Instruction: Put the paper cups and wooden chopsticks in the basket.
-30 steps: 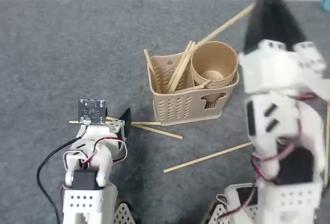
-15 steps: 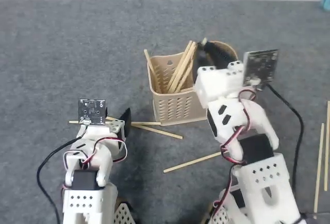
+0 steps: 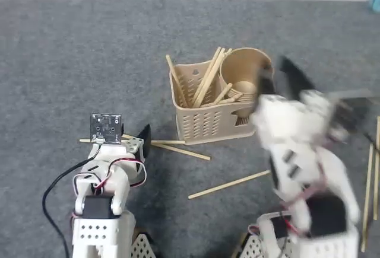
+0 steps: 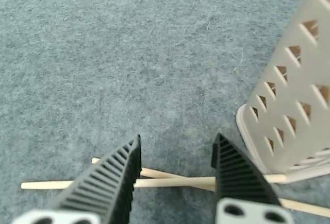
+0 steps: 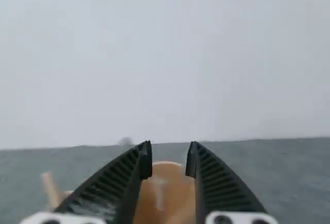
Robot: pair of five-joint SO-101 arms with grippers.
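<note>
The beige basket (image 3: 205, 121) stands mid-table. Stacked paper cups (image 3: 244, 71) fill its right compartment, and several wooden chopsticks (image 3: 208, 80) lean in its left one. Two crossed chopsticks (image 3: 178, 147) lie on the carpet left of the basket. My left gripper (image 3: 139, 138) hangs open just over them. The left wrist view shows these crossed chopsticks (image 4: 170, 183) under the open left gripper (image 4: 178, 154), with the basket wall (image 4: 294, 105) beside it. My right gripper (image 3: 278, 79) is raised beside the cups. In the right wrist view the right gripper (image 5: 168, 158) is open and holds nothing, with a cup (image 5: 165, 185) beyond its tips.
One loose chopstick (image 3: 230, 184) lies on the carpet in front of the basket, between the two arm bases. More chopsticks (image 3: 373, 169) lie along the right edge. Grey carpet stretches bare to the left and behind the basket.
The right arm came down over the basket, then pulled back to the right. The long chopstick that slanted up beside it a second ago is gone from there. The left arm kept still.
</note>
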